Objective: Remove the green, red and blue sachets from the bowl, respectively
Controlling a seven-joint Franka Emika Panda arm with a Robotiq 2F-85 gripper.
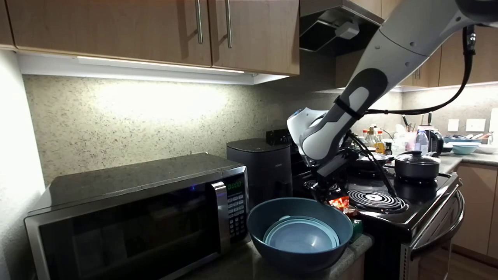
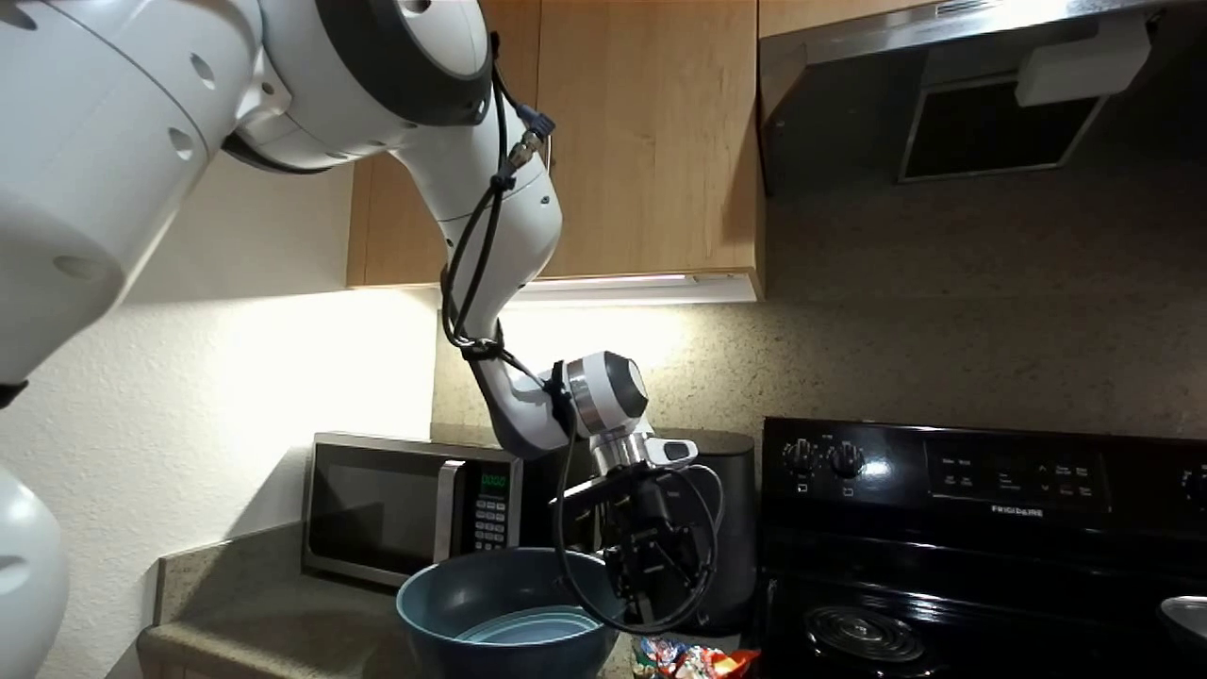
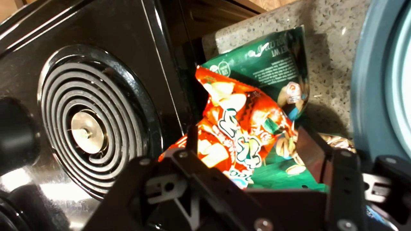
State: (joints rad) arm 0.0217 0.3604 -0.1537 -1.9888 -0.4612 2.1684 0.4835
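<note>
The gripper (image 3: pixel 248 138) is held beside the bowl (image 1: pixel 299 258), its jaws parted. Toward the stove's (image 3: pixel 128 38) edge from the bowl, the red sachet (image 3: pixel 244 118) is draped over the green sachet (image 3: pixel 269 70); along part of the bowl's rim, bare counter (image 3: pixel 330 77) is exposed. Near the bowl, the blue sachet (image 2: pixel 662 651) is partly seen.

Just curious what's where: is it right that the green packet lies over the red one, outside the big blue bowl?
The stacking is reversed: the wrist view shows the red packet lying partly over the green packet, both outside the big blue bowl.
</note>
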